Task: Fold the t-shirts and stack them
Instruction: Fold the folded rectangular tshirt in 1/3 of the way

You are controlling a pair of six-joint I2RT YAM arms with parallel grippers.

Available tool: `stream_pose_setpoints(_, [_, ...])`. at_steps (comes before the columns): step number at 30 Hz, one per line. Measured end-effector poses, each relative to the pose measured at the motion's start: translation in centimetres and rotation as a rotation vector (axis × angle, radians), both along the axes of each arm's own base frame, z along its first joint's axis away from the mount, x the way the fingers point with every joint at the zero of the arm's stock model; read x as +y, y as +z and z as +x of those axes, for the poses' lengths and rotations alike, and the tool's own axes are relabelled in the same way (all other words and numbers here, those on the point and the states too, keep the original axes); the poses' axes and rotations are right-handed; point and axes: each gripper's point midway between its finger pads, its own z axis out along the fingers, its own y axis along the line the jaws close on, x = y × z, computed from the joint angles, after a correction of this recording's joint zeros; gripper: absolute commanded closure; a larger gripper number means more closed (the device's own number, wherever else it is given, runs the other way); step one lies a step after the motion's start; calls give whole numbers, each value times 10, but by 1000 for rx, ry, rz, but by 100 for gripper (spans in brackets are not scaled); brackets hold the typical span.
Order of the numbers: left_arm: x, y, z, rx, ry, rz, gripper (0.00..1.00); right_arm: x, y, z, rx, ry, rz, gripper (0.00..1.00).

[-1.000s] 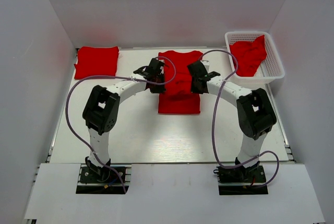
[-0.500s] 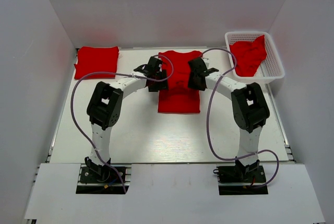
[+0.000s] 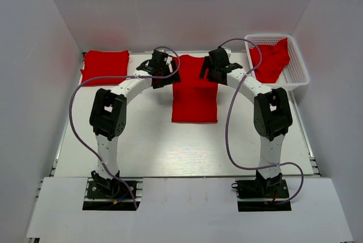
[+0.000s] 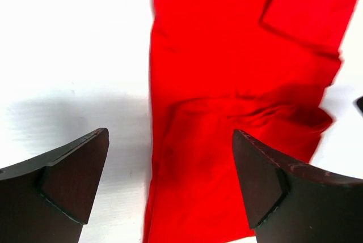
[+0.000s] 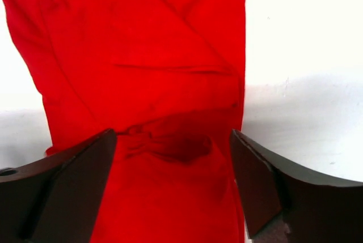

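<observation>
One red t-shirt (image 3: 194, 98) lies in the middle of the table, folded into a narrow lengthwise strip. My left gripper (image 3: 161, 68) hovers over its far left corner, open, with the shirt's left edge (image 4: 227, 113) below and between the fingers (image 4: 74, 180). My right gripper (image 3: 211, 67) hovers over the far right corner, also open, above a creased part of the shirt (image 5: 164, 96). Neither holds any cloth. A second t-shirt (image 3: 105, 67) lies folded at the back left. A third t-shirt (image 3: 271, 59) is crumpled in the basket.
The white mesh basket (image 3: 299, 79) stands at the back right corner of the table. White walls enclose the table on the left, back and right. Purple cables loop from both arms over the table.
Both grippers opened from shut, let go of the middle shirt and moved from its middle towards its far end.
</observation>
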Motion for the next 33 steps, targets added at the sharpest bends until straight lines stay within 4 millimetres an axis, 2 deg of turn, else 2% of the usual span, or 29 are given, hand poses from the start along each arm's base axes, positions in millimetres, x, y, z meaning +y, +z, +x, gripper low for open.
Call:
stream_pose_setpoints(6, [10, 37, 8, -79, -13, 26, 0, -6, 11, -5, -22, 54, -31, 10])
stream_pose_setpoints(10, [16, 62, -1, -128, -55, 52, 0, -16, 23, -31, -26, 96, -41, 10])
stream_pose_setpoints(14, [21, 71, -31, -139, -117, 74, 0, -29, 29, -71, -21, 132, -36, 10])
stream_pose_setpoints(17, [25, 58, -66, -98, -173, 81, 0, -38, 19, -107, 12, 159, -27, 10])
stream_pose_setpoints(24, [25, 0, -136, 56, -284, 96, 0, -50, -26, -170, 153, 207, -7, 10])
stream_pose_setpoints(27, [21, -11, -150, 87, -314, 103, 0, -51, -37, -181, 186, 214, -4, 10])
stream_pose_setpoints(30, [14, -11, -152, 81, -329, 107, 0, -49, -37, -182, 190, 208, 6, 10])
stream_pose_setpoints(33, [10, -21, -154, 94, -337, 122, 0, -47, -39, -182, 193, 206, 11, 10])
